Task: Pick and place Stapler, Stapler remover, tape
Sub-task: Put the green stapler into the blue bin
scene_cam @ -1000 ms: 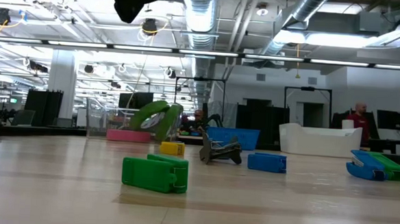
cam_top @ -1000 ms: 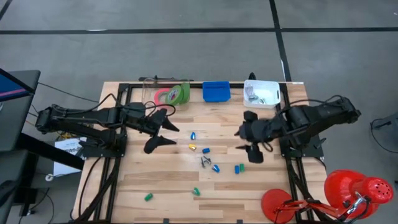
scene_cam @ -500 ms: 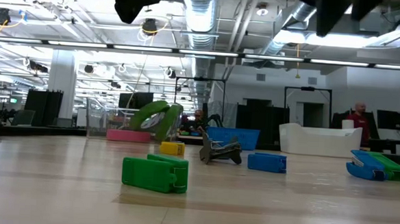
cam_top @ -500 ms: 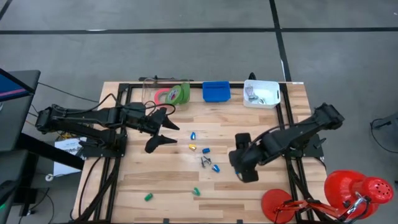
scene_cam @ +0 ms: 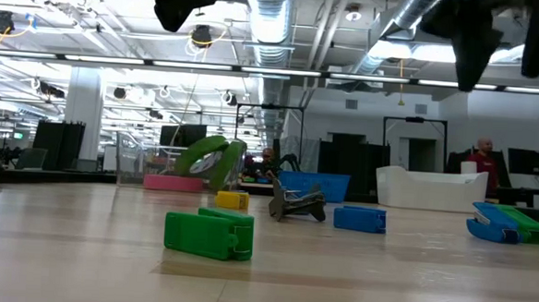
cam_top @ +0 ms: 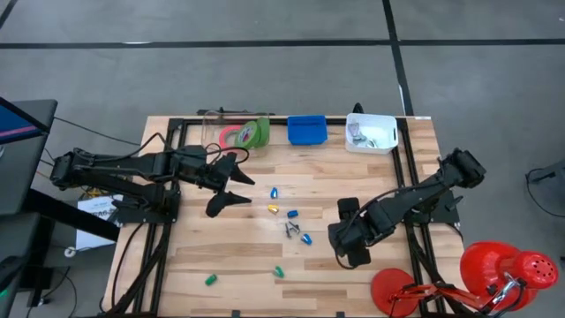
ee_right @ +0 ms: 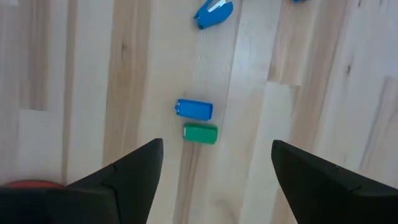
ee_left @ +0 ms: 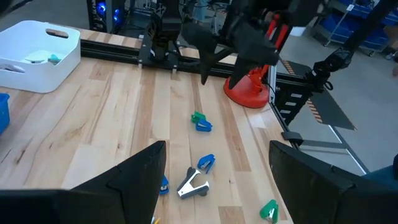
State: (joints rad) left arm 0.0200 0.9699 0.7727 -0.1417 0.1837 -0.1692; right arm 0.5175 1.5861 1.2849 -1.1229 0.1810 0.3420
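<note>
1. Right gripper (cam_top: 350, 247): positioned above the near right part of the table (cam_top: 238, 265), fingers spread wide, nothing held between them.
2. Directly below it, in its wrist view: a small blue stapler (ee_right: 194, 109) and a small green stapler (ee_right: 200, 133), lying side by side, just apart, on the bare wood.
3. Left gripper (cam_top: 231, 188): raised over the left half of the table, fingers wide apart, nothing held.
4. Stapler remover (cam_top: 290, 230): lying at mid-table, among small blue pieces; also seen in the left wrist view (ee_left: 193, 185).
5. Tape (cam_top: 246, 133): pink-red and green rolls at the far edge, the green ones leaning upright against a clear container.
6. Blue bin (cam_top: 306, 129) and white bin (cam_top: 371, 132): on the far edge, to the right of the tape.
</note>
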